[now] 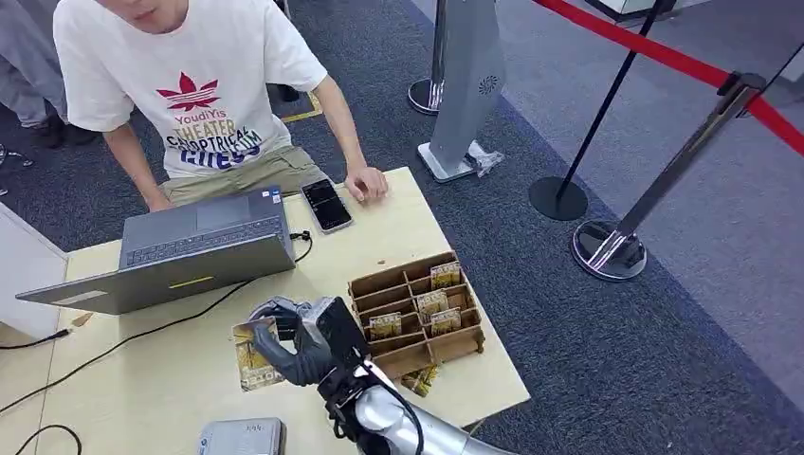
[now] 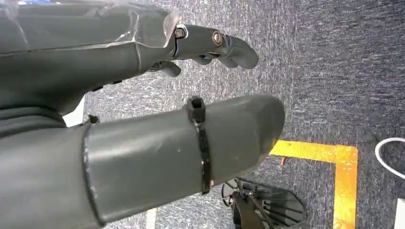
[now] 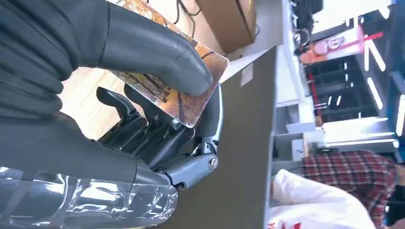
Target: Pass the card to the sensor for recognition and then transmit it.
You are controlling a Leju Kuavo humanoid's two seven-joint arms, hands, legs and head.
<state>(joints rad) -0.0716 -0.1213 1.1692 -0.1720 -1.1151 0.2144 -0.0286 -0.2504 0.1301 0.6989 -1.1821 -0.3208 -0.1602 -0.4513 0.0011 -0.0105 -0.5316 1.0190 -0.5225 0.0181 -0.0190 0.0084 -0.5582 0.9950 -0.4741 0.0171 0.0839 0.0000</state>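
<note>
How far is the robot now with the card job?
Done: one card is out of the wooden organizer. In hand: the right hand pinches it above the table. Left: presenting it to the grey device, probably the sensor, then passing it on.

Your right hand (image 1: 301,349) holds a card (image 1: 254,354) above the table (image 1: 171,379), just left of the compartmented card tray (image 1: 417,313), which sits on the table's right part with cards (image 1: 432,305) standing in its compartments. A few more cards (image 1: 420,381) lie on the table at the tray's near edge. Behind the held card stands the laptop (image 1: 180,251); the phone (image 1: 327,205) lies to its right. A person (image 1: 204,90) sits at the far side, one hand on the table beside the phone. The card reader (image 1: 242,437) lies at the near edge, in front of the card.
</note>
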